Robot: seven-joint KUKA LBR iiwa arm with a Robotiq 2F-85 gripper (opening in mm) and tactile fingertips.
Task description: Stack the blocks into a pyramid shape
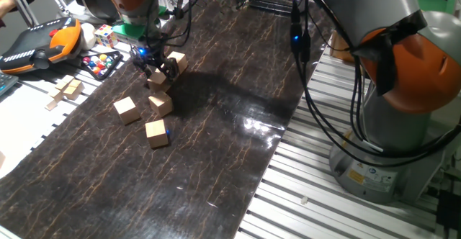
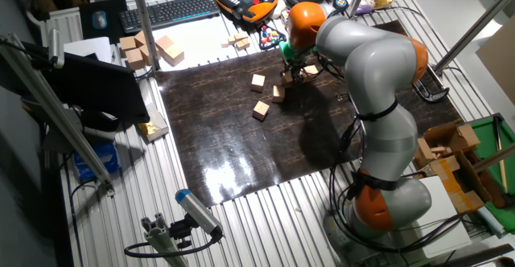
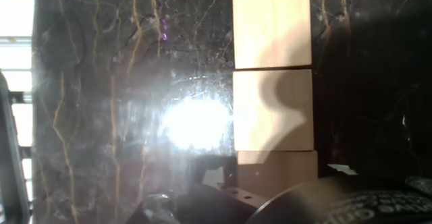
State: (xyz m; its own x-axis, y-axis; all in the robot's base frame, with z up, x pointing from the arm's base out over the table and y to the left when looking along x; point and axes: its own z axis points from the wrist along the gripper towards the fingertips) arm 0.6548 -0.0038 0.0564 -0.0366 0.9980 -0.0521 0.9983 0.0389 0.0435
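Note:
Two tan blocks (image 3: 271, 25) (image 3: 273, 109) lie touching in a row on the dark mat, and a third block (image 3: 277, 173) continues the line right at my fingers. My gripper (image 1: 158, 75) stands low over that third block (image 1: 158, 80), opening, with a finger on each side. The row's far end (image 1: 177, 61) shows just behind the gripper. Three loose blocks (image 1: 126, 110) (image 1: 160, 103) (image 1: 156, 133) lie scattered in front. In the other fixed view the gripper (image 2: 288, 77) is mostly hidden by the arm, with the loose blocks (image 2: 257, 80) (image 2: 278, 93) (image 2: 261, 110) to its left.
A multicoloured puzzle cube (image 1: 105, 35) and a tray of coloured balls (image 1: 101, 62) sit just off the mat's far left corner. Pale flat wooden pieces (image 1: 68, 90) lie left of the mat. An orange-and-black pendant (image 1: 39, 44) rests further back. Strong glare (image 3: 196, 123) covers the mat beside the row.

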